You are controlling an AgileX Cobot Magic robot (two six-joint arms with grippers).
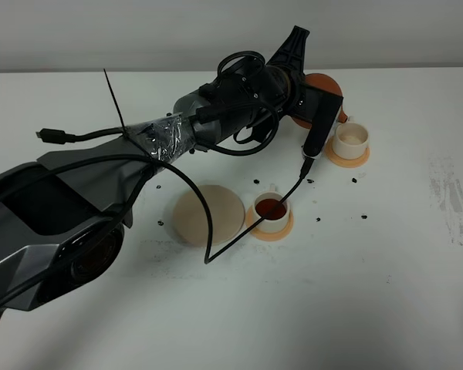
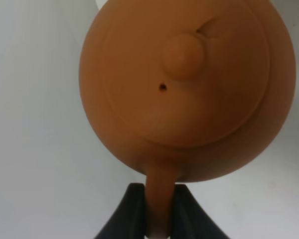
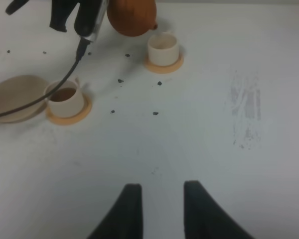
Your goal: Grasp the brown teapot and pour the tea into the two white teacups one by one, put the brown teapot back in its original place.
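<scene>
The brown teapot (image 2: pixel 189 84) fills the left wrist view. My left gripper (image 2: pixel 158 211) is shut on its loop handle. In the high view the teapot (image 1: pixel 325 83) is held in the air behind the left wrist, its spout just above the far white teacup (image 1: pixel 350 139), which looks empty. The near white teacup (image 1: pixel 272 210) holds dark tea. Each cup stands on an orange coaster. The pale beige disc (image 1: pixel 208 214) lies bare left of the near cup. My right gripper (image 3: pixel 162 209) is open and empty over bare table, well short of both cups (image 3: pixel 163 49) (image 3: pixel 65 97).
A black cable (image 1: pixel 239 239) hangs from the left wrist and loops over the table beside the near cup. Small dark specks (image 1: pixel 319 219) are scattered around the cups. Grey scuff marks (image 1: pixel 447 193) are on the table at the right.
</scene>
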